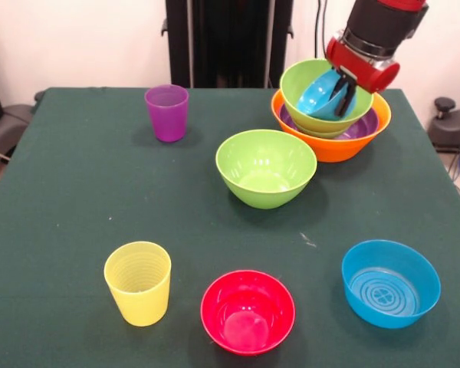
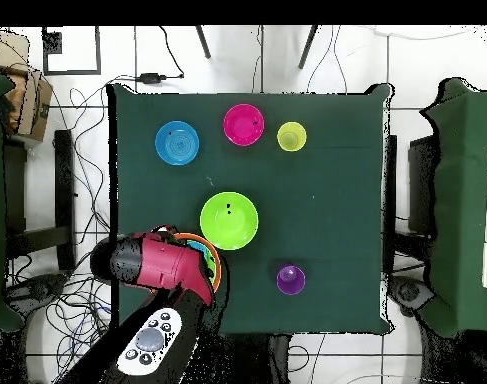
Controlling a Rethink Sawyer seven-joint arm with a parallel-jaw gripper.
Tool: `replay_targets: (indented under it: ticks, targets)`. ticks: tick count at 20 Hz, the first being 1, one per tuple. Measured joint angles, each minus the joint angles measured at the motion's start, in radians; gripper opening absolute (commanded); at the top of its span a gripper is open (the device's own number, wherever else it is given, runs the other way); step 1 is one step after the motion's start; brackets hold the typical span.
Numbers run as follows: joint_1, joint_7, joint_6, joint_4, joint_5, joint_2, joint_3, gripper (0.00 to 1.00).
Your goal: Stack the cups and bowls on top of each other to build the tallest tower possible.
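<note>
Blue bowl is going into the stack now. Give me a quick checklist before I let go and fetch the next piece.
1. Gripper shut on blue bowl: ok.
2. Bowl inside the stack's top green bowl: ok, but tilted.
3. Bowl fully seated: not yet.
4. Orange bowl at the base flat on table: ok.
5. Loose green bowl upright, unobstructed: ok.
</note>
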Motion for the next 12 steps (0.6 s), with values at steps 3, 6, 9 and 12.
replay_targets:
  ticks: [3, 6, 9, 12]
  targets:
    - [-0.007, 0.0, 0.0, 0.001, 0.0, -0.023, 0.0, 0.0]
    - [-0.016, 0.0, 0.0, 0.002, 0.0, -0.046, 0.0, 0.0]
    - [-0.027, 0.0, 0.0, 0.005, 0.0, -0.061, 0.0, 0.0]
    - [-0.039, 0.0, 0.0, 0.01, 0.0, -0.073, 0.0, 0.0]
